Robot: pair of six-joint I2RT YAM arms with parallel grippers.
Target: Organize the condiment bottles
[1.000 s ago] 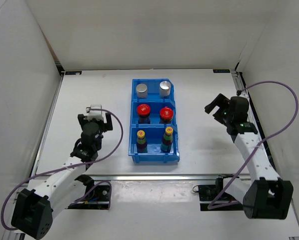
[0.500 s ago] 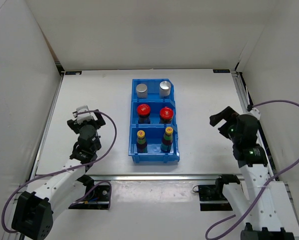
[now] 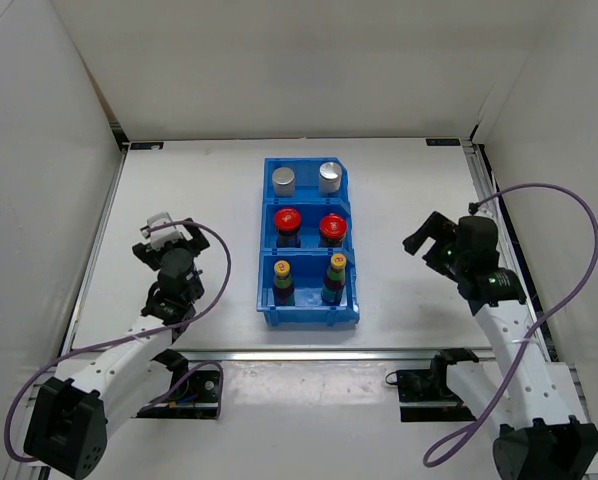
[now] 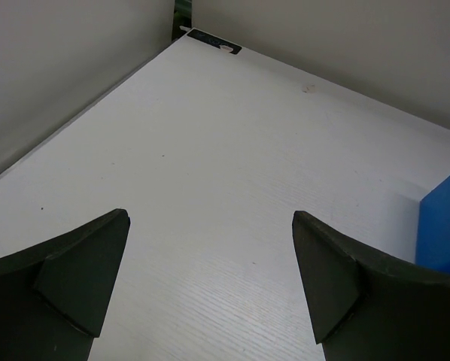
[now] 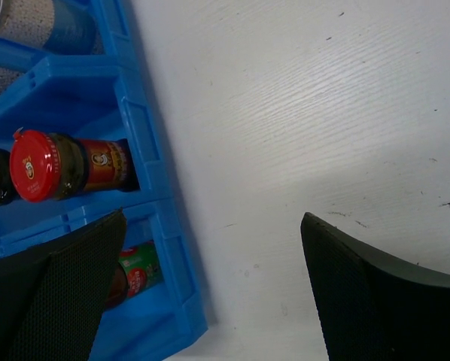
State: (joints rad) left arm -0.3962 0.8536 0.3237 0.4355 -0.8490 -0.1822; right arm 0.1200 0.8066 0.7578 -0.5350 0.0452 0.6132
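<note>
Six bottles (image 3: 286,218) stand paired in a bin (image 3: 309,318); they look light, rigid and slick, best gripped under the cap. Left pincer (image 3: 169,236) and right pincer (image 3: 425,233) gape wide, empty.

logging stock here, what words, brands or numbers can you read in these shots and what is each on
none reads clearly
red cap of the red-capped bottle: gold emblem, too blurred
its label: print too blurred
yellow-capped bottle: green and red wrapper, print too blurred
black sticker in the far corner of the table: white mark, too small
</note>
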